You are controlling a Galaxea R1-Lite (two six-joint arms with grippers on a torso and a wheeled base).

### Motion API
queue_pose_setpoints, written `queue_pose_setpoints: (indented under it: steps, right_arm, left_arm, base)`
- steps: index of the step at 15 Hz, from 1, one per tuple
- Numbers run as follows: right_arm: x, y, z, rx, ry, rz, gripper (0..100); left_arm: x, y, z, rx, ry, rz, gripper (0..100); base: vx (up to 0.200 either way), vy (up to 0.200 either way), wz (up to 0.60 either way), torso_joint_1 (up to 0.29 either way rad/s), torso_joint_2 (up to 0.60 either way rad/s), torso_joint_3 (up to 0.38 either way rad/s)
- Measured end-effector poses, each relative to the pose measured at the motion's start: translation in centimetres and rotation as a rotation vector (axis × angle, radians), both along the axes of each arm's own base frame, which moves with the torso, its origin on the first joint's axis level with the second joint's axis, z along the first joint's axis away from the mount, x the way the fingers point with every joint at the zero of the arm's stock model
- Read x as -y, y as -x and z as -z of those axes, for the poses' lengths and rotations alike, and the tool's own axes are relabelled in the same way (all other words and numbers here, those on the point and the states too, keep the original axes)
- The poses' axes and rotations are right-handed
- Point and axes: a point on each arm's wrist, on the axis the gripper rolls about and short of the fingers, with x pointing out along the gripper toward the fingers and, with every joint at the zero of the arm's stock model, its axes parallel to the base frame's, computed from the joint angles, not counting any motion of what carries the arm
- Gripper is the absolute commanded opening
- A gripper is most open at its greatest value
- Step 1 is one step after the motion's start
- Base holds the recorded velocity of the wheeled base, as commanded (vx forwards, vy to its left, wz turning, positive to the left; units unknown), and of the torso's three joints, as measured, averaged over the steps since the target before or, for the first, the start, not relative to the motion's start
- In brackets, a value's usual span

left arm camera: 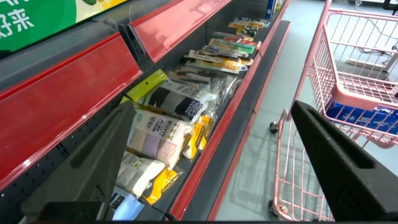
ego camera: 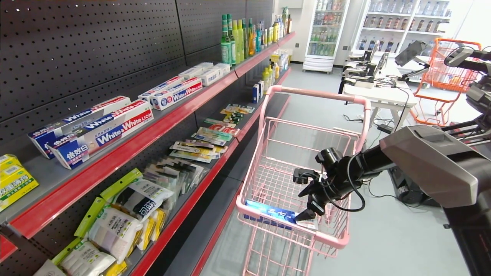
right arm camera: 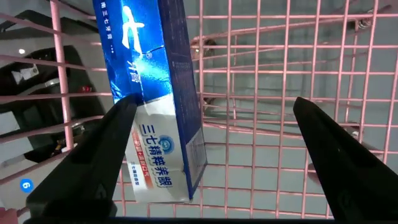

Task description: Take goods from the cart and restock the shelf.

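Observation:
A pink wire cart [ego camera: 318,94] stands in the aisle beside the shelf [ego camera: 115,157]. On its bottom lies a blue and white toothpaste box [ego camera: 268,212]. My right gripper [ego camera: 303,207] is down inside the basket, open, just above that box's near end. In the right wrist view the box [right arm camera: 161,81] lies inside the open gap, close against one finger [right arm camera: 93,162], over the cart mesh [right arm camera: 280,143]. My left gripper [left arm camera: 212,106] hangs open and holds nothing, low beside the shelf's lower tier, with the cart [left arm camera: 364,96] to one side.
Long toothpaste boxes [ego camera: 103,126] line the upper tier, with green bottles [ego camera: 230,40] farther along. Bagged goods [ego camera: 126,214] and flat packs [ego camera: 199,147] fill the lower tier. A white desk [ego camera: 383,96] and an orange cart [ego camera: 445,80] stand behind. Grey floor lies open right of the pink cart.

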Motion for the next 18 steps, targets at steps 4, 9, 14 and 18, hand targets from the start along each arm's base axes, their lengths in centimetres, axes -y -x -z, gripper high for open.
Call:
queue_pose_setpoints:
  steps: [4,9,14,18]
  right_arm:
    - [0.1,0.1,-0.4,0.011,0.004,-0.007,100]
    - [0.9,0.8,-1.2,0.007,0.010,0.008,100]
    - [-0.4,1.8,-1.5,-0.003,0.018,-0.024,100]
    - [-0.7,1.7,0.1,-0.026,0.060,-0.022,100]
  left_arm:
    - [0.0,0.0,0.0,0.001,0.000,0.000,100]
    - [0.0,0.0,0.0,0.000,0.000,0.000,100]
    - [0.0,0.0,0.0,0.000,0.000,0.000,100]
    - [0.0,0.0,0.0,0.000,0.000,0.000,100]
  base:
    - [0.000,0.000,0.00,0.000,0.00,0.000]
    - [0.000,0.000,0.00,0.000,0.00,0.000]
    - [0.000,0.000,0.00,0.000,0.00,0.000]
    - [0.000,0.000,0.00,0.000,0.00,0.000]
